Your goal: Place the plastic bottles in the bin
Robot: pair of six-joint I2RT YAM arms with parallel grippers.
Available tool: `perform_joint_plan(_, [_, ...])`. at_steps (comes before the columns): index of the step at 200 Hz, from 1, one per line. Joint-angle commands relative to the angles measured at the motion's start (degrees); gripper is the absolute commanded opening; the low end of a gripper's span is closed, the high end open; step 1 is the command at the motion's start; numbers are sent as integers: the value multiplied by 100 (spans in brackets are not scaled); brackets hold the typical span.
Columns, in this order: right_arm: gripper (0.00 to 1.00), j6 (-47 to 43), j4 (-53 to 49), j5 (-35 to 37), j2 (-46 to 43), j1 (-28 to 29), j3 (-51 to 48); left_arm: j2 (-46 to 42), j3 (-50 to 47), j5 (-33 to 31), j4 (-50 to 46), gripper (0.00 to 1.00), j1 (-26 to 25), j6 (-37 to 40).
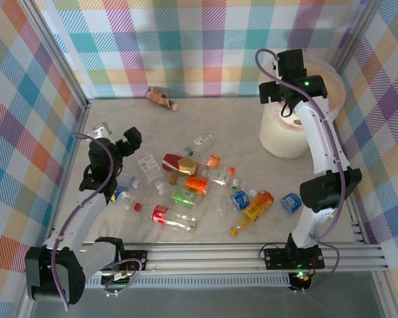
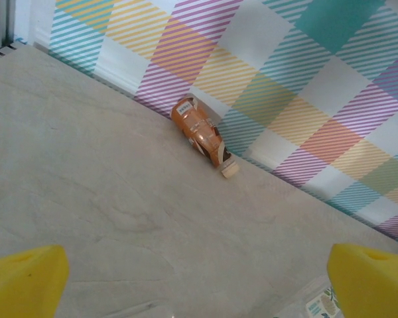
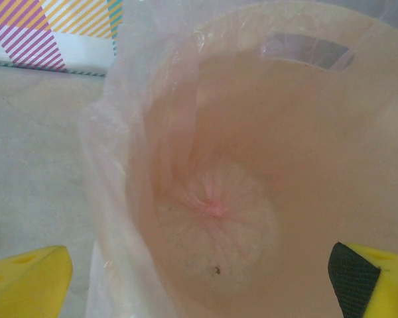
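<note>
- Right end effector (image 1: 284, 91): jaws spread wide, nothing held; I hang it over the mouth of the bin (image 1: 282, 142).
- Same, my right wrist view: yellow fingertips (image 3: 26, 281) at both lower corners, the bin's lined inside (image 3: 358, 132) between them, a handle cut-out (image 3: 305, 50) at the far rim.
- Left end effector (image 1: 129, 142): jaws wide apart, nothing held, above the left part of the counter (image 1: 239, 126).
- Bin: cream-pink, upright, far right of the counter, close to the right wall.
- Brown-label bottle (image 1: 161, 99) (image 2: 200, 129): on its side, against the far wall, well apart from the rest.
- Plastic bottles, mid-counter scatter, all lying down: red-label (image 1: 180, 162), orange-label (image 1: 196, 184), green-label (image 1: 184, 196), two blue-label (image 1: 239, 199) (image 1: 291, 202), orange juice bottle (image 1: 255, 209).
</note>
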Motion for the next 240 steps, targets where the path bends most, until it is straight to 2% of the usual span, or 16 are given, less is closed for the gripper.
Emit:
perform_joint_plan(1, [100,-109,-493,-460,314,-67,378,87,163,131,66,100,37,-66])
perform_joint_plan(24, [100,-130,-623,-489,579,-101,470,166,200,174,35,100,43,-69])
perform_joint_plan(40, [96,-116,-653,-571,673,-149,473,186,218,196,22,100,43,-68])
perform_joint_plan(122, [60,-411,-719,-1276,1001,-313,421,441,442,266,-79,100,43,-113])
perform_joint_plan(159, [52,-493,-690,-1588,1063,-402,421,496,515,298,-101,100,42,-118])
perform_joint_plan(191, [29,-557,-796,-1860,1128,-440,558,518,566,270,-152,100,42,-121])
perform_joint_plan(240, [7,-644,-1040,-2594,1073,-439,931,741,863,170,-256,100,40,-160])
